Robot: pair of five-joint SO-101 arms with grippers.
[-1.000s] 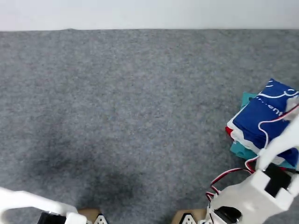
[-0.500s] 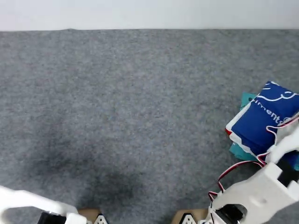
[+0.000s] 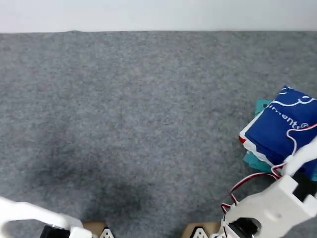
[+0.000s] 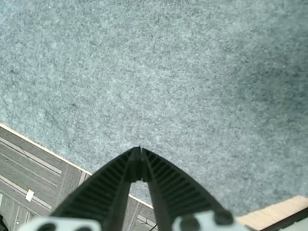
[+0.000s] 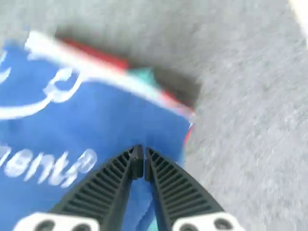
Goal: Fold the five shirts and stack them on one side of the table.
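Note:
A stack of folded shirts [image 3: 277, 136] lies at the right edge of the grey mat, the blue printed shirt [image 3: 280, 130] on top and white, red and teal layers below. The right arm [image 3: 275, 206] rises from the front right beside the stack. My right gripper [image 5: 138, 150] is shut with nothing in it, just above the blue shirt [image 5: 82, 144]; the red and white edges [image 5: 96, 60] of the stack show beyond it. My left gripper [image 4: 140, 151] is shut and empty above bare grey mat [image 4: 183, 77] close to the table's edge.
The grey mat [image 3: 138, 109] spreads over the table's left and middle. The left arm [image 3: 34, 215] sits at the front left corner. Wooden floor [image 4: 33, 178] shows past the mat's edge. A white wall [image 3: 158, 15] runs along the back.
The right arm has drawn back to the right and front, its gripper still above the stack. The blue shirt shifted slightly and lies free. The left arm has not moved.

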